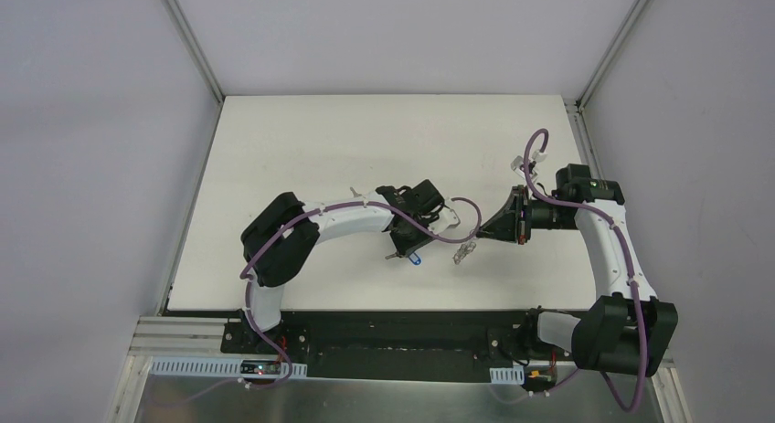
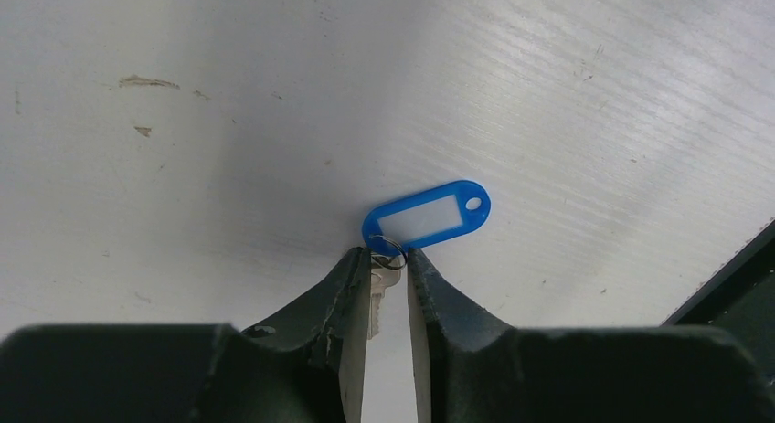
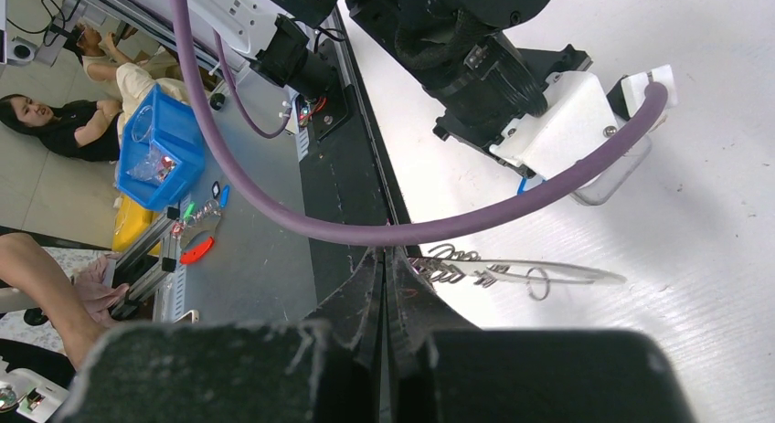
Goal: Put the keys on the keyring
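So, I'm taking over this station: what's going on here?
Two robot arms are putting keys on a keyring. The left gripper is down at the white table, jaws slightly apart either side of a small metal key, its blue tag lying just ahead; no clamp visible yet. The right gripper is shut and appears to pinch one end of the keyring, which stretches out over the table. The key is not on the ring.
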You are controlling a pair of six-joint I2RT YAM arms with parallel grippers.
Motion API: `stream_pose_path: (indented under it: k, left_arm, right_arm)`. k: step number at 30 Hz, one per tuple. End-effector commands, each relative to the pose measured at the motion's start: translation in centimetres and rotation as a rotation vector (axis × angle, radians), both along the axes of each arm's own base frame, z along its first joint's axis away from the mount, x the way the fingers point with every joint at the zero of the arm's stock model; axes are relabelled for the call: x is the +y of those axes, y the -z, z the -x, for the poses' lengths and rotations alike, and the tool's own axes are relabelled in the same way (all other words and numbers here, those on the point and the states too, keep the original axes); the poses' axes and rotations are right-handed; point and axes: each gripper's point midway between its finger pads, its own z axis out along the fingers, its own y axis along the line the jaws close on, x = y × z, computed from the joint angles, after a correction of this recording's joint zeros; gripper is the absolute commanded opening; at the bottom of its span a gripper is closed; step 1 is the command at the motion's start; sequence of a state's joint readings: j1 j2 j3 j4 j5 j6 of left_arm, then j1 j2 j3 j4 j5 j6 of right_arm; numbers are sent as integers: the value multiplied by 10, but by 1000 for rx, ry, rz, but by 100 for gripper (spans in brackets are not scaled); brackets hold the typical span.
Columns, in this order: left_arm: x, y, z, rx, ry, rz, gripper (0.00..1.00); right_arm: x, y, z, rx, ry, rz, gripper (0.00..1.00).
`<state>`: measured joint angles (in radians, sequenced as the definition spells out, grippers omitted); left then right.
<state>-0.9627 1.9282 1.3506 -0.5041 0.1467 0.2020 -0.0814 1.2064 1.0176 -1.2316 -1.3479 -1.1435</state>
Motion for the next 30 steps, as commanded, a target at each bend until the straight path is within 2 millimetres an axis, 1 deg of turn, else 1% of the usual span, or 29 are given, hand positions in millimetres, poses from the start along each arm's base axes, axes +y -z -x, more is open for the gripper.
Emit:
stream_pose_path:
  k: [1,5,11,18,21,30]
  left_arm:
    - [1,2,2,-11,23,-20,21]
    - [1,3,2,-12,24,-22,19]
    - [3,1,0,-23,23,-25,18]
    - [4,2,2,-30,36,-34,27]
    - [3,3,3,-31,41,-36,29]
    - [2,5,6,-32,58,-45,30]
  right_arm:
    - [2,-17,-3,-68,-3,-42,0]
    - [1,-17,-3,-68,-3,-40,0]
    - [1,-17,-3,-68,-1,-40,0]
    - [1,-16,-3,-64,-1,-42,0]
    - [1,-16,-3,-61,-1,-42,0]
    - [1,-15,-3,-60,-1,-38,0]
